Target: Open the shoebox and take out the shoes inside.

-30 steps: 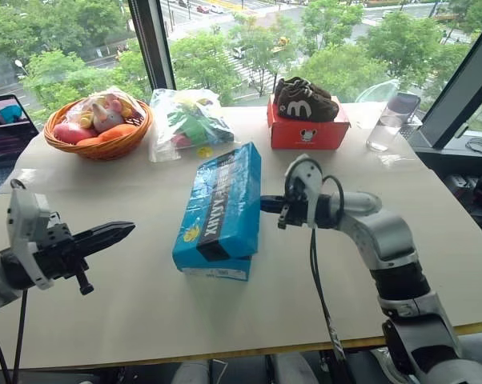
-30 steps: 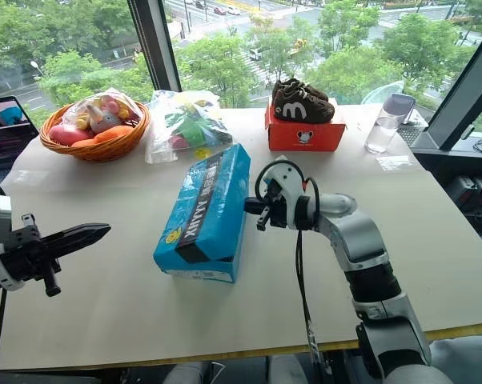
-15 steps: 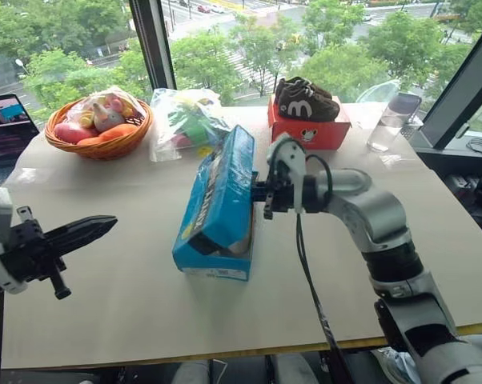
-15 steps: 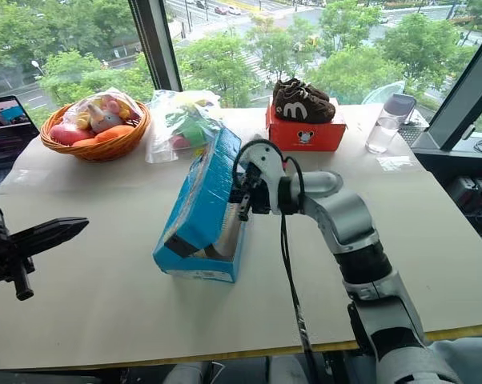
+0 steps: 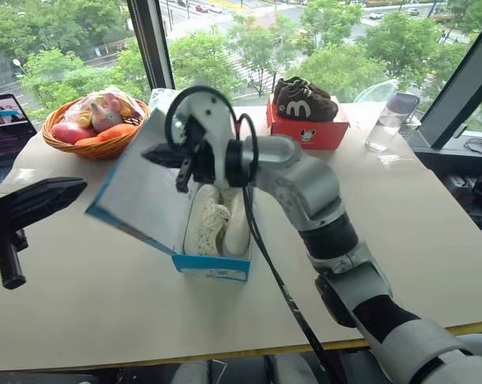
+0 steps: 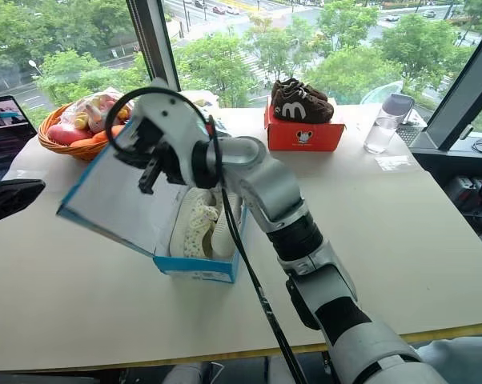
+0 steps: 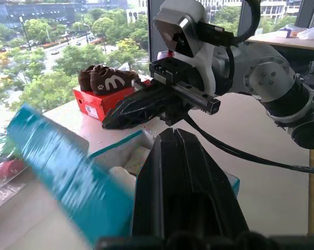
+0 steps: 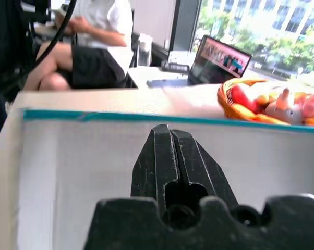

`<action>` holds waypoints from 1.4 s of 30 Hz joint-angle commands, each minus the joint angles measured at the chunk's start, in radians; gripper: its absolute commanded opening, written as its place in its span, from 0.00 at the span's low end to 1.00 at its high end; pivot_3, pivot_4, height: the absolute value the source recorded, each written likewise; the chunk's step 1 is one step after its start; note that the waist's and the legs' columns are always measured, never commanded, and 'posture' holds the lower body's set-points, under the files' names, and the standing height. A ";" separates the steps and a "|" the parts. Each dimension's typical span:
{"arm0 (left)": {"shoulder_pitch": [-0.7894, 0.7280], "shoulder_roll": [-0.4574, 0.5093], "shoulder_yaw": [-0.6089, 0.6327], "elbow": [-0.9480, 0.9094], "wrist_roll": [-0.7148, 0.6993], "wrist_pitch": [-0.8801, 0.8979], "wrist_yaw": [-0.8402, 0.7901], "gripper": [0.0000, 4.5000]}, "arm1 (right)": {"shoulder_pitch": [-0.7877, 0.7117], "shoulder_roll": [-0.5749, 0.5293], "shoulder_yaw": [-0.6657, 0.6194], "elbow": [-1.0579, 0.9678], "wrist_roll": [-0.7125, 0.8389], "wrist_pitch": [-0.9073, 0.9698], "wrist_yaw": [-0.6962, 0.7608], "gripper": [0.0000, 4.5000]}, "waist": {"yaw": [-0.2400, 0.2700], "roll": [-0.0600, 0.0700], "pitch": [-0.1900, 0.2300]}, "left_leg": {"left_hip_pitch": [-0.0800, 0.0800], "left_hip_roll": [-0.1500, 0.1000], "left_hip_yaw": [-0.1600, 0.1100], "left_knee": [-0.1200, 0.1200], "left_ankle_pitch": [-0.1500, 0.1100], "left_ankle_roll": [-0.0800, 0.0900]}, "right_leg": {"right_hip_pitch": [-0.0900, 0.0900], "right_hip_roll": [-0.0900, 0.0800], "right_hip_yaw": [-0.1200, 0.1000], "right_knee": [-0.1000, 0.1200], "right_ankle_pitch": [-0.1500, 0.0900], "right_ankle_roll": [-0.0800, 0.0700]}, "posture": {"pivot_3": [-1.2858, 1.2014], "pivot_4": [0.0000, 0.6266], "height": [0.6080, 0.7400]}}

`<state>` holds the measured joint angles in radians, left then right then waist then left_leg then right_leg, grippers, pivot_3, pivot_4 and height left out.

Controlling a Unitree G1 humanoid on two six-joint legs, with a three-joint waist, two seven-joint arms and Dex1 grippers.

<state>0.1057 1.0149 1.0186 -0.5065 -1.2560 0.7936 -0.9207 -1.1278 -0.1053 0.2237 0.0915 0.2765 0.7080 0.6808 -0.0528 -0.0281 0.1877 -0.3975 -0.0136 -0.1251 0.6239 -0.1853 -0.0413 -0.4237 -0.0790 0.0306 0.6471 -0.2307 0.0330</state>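
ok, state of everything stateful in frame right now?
shoebox: open
lid: swung up, white inside showing
shoes: inside the shoebox, not taken out
right gripper: shut, against the lid's inside
left gripper: shut, empty, apart from the shoebox
laptop: open, screen lit

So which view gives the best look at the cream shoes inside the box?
The left eye view: both shoes lie side by side in the open shoebox, ruffled trim visible, and the right eye view shows much the same. In the left wrist view the left gripper covers most of them. The right wrist view faces the lid's white inside.
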 commanded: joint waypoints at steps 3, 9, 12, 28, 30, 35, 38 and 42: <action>-0.031 0.017 -0.110 0.060 0.099 -0.057 -0.045 0.00 | 0.033 -0.091 -0.060 -0.025 -0.005 -0.006 0.003 0.00 | 0.003 0.001 0.000 | 0.000 0.001 0.001 -0.001 0.000 0.000 | -0.001 0.002 0.001 0.000 0.000 -0.001 | 0.52 0.24 1.00; -0.075 0.043 -0.297 0.240 0.309 -0.182 -0.182 0.00 | 0.086 -0.141 -0.025 -0.116 0.013 0.068 0.029 0.00 | -0.013 0.001 0.001 | 0.000 0.005 0.005 -0.003 0.000 0.000 | -0.004 0.005 0.003 0.000 0.001 -0.003 | 0.52 0.24 1.00; -0.162 0.000 -0.408 0.348 0.386 -0.252 -0.196 0.00 | 0.112 -0.134 -0.006 -0.152 0.030 0.123 0.037 0.00 | -0.016 0.001 0.000 | 0.001 0.008 0.007 -0.003 0.000 0.000 | -0.004 0.007 0.005 0.000 0.002 -0.004 | 0.52 0.24 1.00; -0.315 0.077 -0.572 0.493 0.449 -0.251 -0.464 0.00 | 0.155 -0.145 0.113 -0.195 0.040 0.176 0.112 0.00 | -0.017 0.001 0.000 | 0.002 0.012 0.012 -0.005 0.000 0.001 | -0.007 0.012 0.010 0.001 0.002 -0.005 | 0.52 0.24 1.00; -0.345 0.082 -0.589 0.527 0.459 -0.253 -0.482 0.00 | 0.150 -0.140 0.121 -0.172 0.032 0.165 0.119 0.00 | -0.017 0.000 0.000 | 0.002 0.013 0.012 -0.005 0.000 0.001 | -0.007 0.013 0.010 0.000 0.002 -0.005 | 0.52 0.24 1.00; -0.384 0.076 -0.611 0.564 0.485 -0.260 -0.508 0.00 | 0.126 -0.124 0.131 -0.106 0.005 0.131 0.125 0.00 | -0.017 0.000 0.000 | 0.002 0.013 0.012 -0.005 -0.001 0.001 | -0.007 0.013 0.010 0.000 0.003 -0.005 | 0.52 0.24 1.00; -0.386 0.069 -0.621 0.568 0.492 -0.260 -0.527 0.00 | 0.085 -0.096 0.132 -0.024 -0.019 0.100 0.115 0.00 | -0.021 0.000 0.000 | 0.002 0.013 0.012 -0.005 0.000 0.001 | -0.007 0.013 0.011 0.001 0.003 -0.005 | 0.52 0.24 1.00; -0.399 0.067 -0.629 0.575 0.501 -0.260 -0.536 0.00 | 0.045 -0.074 0.131 0.036 -0.037 0.079 0.122 0.06 | -0.018 0.000 0.000 | 0.000 0.015 0.013 -0.005 0.000 0.001 | -0.011 0.015 0.012 0.001 0.004 -0.007 | 0.52 0.24 1.00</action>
<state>-0.2726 1.0732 0.3815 0.0666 -0.7534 0.5443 -1.4452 -1.0466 -0.1902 0.3664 0.1292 0.2467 0.8245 0.7997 -0.0712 -0.0277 0.1881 -0.3982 0.0019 -0.1119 0.6184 -0.1858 -0.0406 -0.4355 -0.0638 0.0425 0.6486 -0.2268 0.0258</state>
